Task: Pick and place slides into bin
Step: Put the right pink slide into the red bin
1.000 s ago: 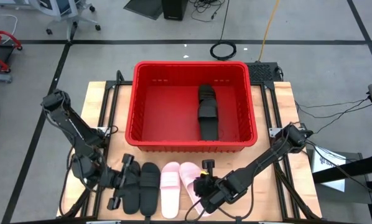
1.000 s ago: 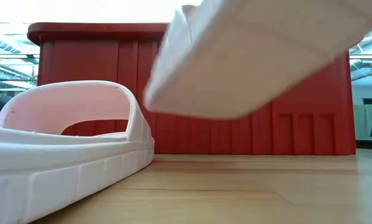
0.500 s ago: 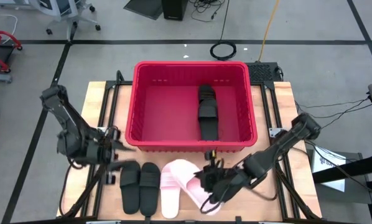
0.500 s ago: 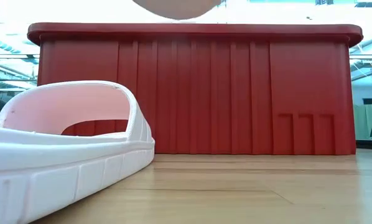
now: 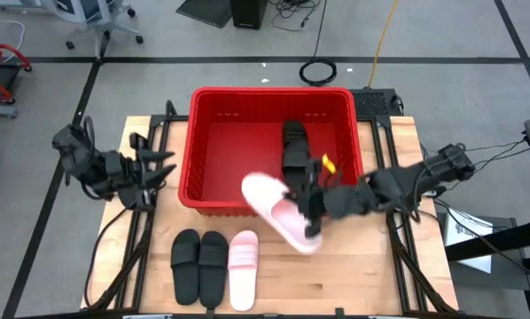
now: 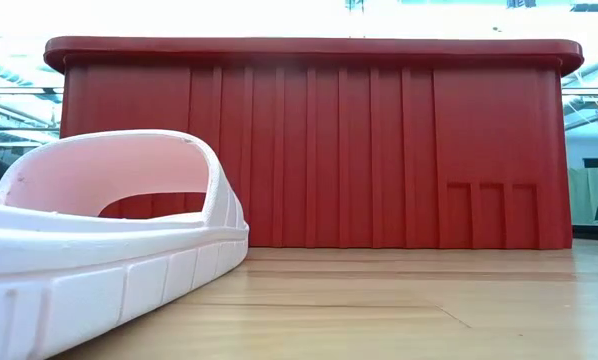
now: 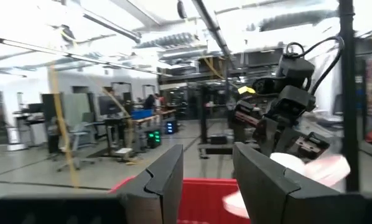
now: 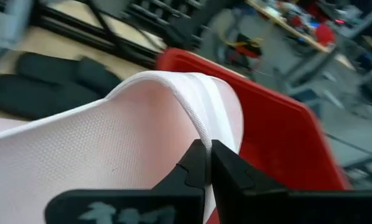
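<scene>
Looking straight down, the right pincer point(image 5: 311, 206) grips a pink slide point(image 5: 278, 211) by its strap, holding it tilted above the near rim of the red bin point(image 5: 194, 133). One black slide point(image 5: 295, 159) lies inside the bin. On the bench point(image 5: 371, 283) in front of it lie two black slides point(image 5: 199, 264) and one second pink slide point(image 5: 242, 266), side by side. The left pincer point(image 5: 155, 162) hovers open beside the bin's left wall, holding nothing.

At bench height, the resting pink slide point(image 6: 99, 250) sits before the bin's wall point(image 6: 379, 150).

From the left wrist, its fingers point(image 7: 167, 180) stand apart.

From the right wrist, the fingers point(image 8: 201, 168) are clamped on the pink strap point(image 8: 192, 106).
</scene>
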Motion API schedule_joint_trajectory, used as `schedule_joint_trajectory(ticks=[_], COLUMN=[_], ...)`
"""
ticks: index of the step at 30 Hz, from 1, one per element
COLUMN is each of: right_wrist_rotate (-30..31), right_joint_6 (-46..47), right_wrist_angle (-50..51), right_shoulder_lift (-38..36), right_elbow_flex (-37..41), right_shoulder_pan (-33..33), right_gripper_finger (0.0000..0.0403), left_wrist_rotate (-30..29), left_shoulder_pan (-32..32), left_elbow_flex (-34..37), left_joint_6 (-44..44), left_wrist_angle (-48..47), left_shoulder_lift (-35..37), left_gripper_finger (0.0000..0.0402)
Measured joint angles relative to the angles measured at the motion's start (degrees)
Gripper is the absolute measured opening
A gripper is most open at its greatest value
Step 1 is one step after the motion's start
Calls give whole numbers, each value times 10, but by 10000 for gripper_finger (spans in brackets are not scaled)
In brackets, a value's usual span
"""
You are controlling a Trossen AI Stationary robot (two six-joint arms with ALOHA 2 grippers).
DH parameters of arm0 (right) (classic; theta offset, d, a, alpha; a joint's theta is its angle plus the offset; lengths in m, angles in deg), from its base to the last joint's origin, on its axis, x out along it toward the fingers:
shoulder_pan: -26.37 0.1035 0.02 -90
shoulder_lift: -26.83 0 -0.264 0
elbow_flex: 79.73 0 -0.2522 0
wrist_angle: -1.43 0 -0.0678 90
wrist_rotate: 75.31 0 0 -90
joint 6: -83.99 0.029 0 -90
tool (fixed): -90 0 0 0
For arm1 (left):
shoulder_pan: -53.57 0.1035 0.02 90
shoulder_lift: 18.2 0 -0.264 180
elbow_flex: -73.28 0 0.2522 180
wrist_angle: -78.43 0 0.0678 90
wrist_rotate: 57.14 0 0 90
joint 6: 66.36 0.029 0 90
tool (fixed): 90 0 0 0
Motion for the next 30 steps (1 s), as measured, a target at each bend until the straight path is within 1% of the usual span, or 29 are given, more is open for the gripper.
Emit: schedule_joint_trajectory(ticks=[3, 7, 10, 15, 20, 23, 25, 26, 30], right_wrist_rotate=[-1, -1, -1, -4, -3, -5, -27, -35, -33], right_joint_6=[-25, -36, -38, -50, -65, -73, -79, -79, -80], right_wrist_angle=[0, -1, -2, -35, -97, -135, -165, -175, -211], right_shoulder_lift=[-3, -1, 8, 26, 32, 37, 43, 46, 72], right_elbow_flex=[0, 0, 0, 27, 76, 105, 122, 129, 150], right_shoulder_pan=[-56, -131, -182, -250, -293, -312, -326, -332, -346], right_gripper_finger=[0, 0, 0, 0, 0, 0, 0, 0, 0], left_wrist_rotate=[0, 6, 38, 88, 140, 192, 215, 219, 224], left_shoulder_pan=[21, 53, 83, 149, 236, 291, 325, 339, 379], left_elbow_flex=[0, 0, 0, 0, 0, 0, 0, 0, 0], left_joint_6=[0, 6, 6, 4, -30, -64, -69, -70, -71], left_wrist_angle=[-25, -27, -22, -14, -14, -20, -16, -10, 3], left_shoulder_lift=[16, 19, 19, 19, 5, -16, -34, -42, -65], left_gripper_finger=[147, 147, 147, 147, 147, 147, 147, 147, 147])
